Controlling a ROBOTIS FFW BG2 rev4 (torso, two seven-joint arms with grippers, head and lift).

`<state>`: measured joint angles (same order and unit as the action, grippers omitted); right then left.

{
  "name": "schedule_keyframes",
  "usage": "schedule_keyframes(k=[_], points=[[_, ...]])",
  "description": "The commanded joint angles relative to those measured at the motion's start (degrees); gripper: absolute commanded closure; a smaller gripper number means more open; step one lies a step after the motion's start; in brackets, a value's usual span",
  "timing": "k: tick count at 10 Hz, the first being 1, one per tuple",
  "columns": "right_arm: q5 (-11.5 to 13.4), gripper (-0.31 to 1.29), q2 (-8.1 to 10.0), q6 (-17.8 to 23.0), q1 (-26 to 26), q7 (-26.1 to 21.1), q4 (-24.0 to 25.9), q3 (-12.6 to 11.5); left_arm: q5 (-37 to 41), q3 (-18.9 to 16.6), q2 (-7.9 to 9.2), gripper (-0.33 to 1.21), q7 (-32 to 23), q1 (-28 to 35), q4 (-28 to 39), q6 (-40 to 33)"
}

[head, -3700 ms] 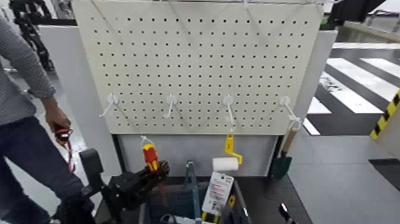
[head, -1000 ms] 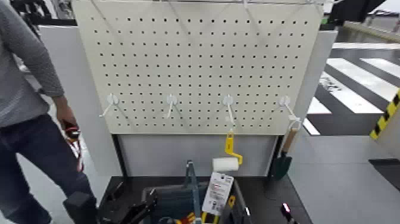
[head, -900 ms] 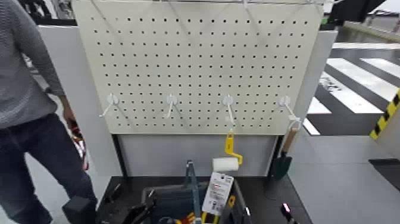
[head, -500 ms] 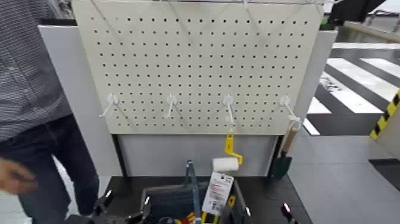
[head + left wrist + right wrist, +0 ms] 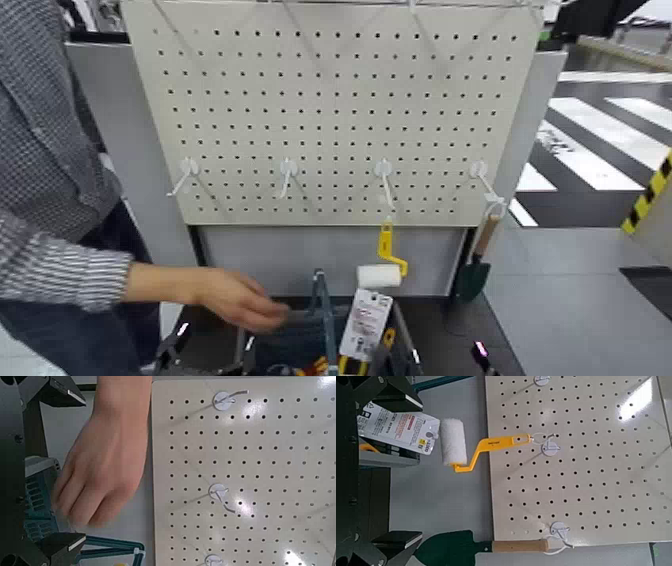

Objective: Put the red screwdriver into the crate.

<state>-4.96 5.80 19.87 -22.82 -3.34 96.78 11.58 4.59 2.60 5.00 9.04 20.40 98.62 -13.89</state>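
Because the screwdriver looks already released, left gripper: near left, fingers spread, gripping nothing.
Right gripper: near right, fingers apart, empty; probably just waiting, since this is a left-side job.
Dark grey ribbed plastic crate: near centre, open top within reach of both arms, blue-grey handle upright, so drops can go into it.
Yellow-handled white paint roller: hung on a pegboard hook, right of centre; not our item.
Wooden-handled green trowel: hung from the far-right hook, ditto.
Person's bare hand: over the crate's left side, purpose unclear; hold the left arm clear.
Red screwdriver: seemingly inside the crate, by the handle; only a red-and-yellow bit shows, shaft hidden. Likely done, ID not certain.
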Motion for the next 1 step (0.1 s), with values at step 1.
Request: schedule_keyframes(k=[1], points=[[0.39,0.15,0.35,-1.68,0.23,0.27,0.6,0.02,-0.02,0.3,0.45,0.11,0.01,-0.27,-0.09,0.09]])
